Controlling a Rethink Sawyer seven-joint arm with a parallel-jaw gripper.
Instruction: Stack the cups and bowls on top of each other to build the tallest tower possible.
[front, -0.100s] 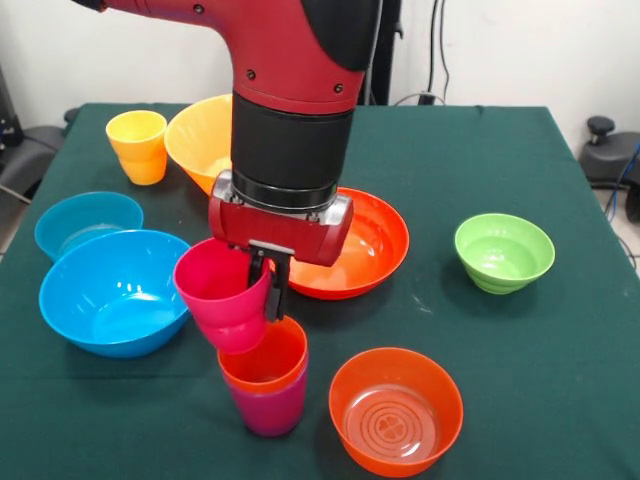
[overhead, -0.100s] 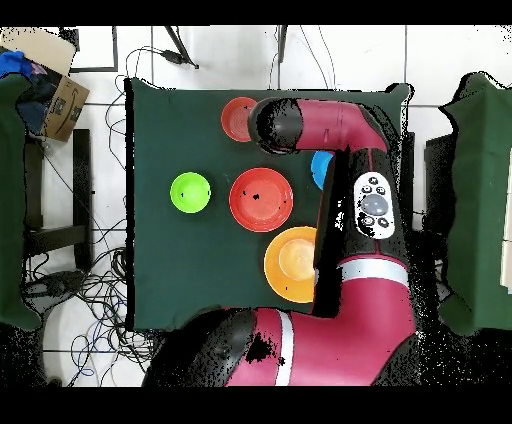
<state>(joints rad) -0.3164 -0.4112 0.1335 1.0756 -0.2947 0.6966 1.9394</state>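
- Crimson glossy plastic cup (front, -0.100s: 218, 298) hangs tilted in your gripper (front, -0.100s: 266, 283), whose two dark fingers pinch its near wall, one inside the rim and one outside.
- It sits just above and to the side of the orange-red plastic cup (front, -0.100s: 265, 360), which is nested in the purple plastic cup (front, -0.100s: 270, 408) at the front of the table; their rims look close to touching, though the angle makes that hard to judge.
- To do this step well, level the crimson cup, centre it over the orange-red rim, and lower it straight before you let go; a tilted release could tip the short tower.
- Beside the stack stand the small translucent orange bowl (front, -0.100s: 396, 410), the large blue plastic bowl (front, -0.100s: 116, 291) and, behind, the wide shallow red-orange bowl (front, -0.100s: 365, 243). Keep the wrist clear of them.
- Farther out are the small blue bowl (front, -0.100s: 86, 224), small green bowl (front, -0.100s: 504, 252), large orange-yellow bowl (front, -0.100s: 200, 140) and yellow plastic cup (front, -0.100s: 138, 146).
- Everything rests on a dark green tablecloth (front, -0.100s: 560, 350); around the table you have tiled floor (overhead, -0.100s: 215, 55), loose cables (overhead, -0.100s: 70, 270) and a cardboard box (overhead, -0.100s: 60, 95).
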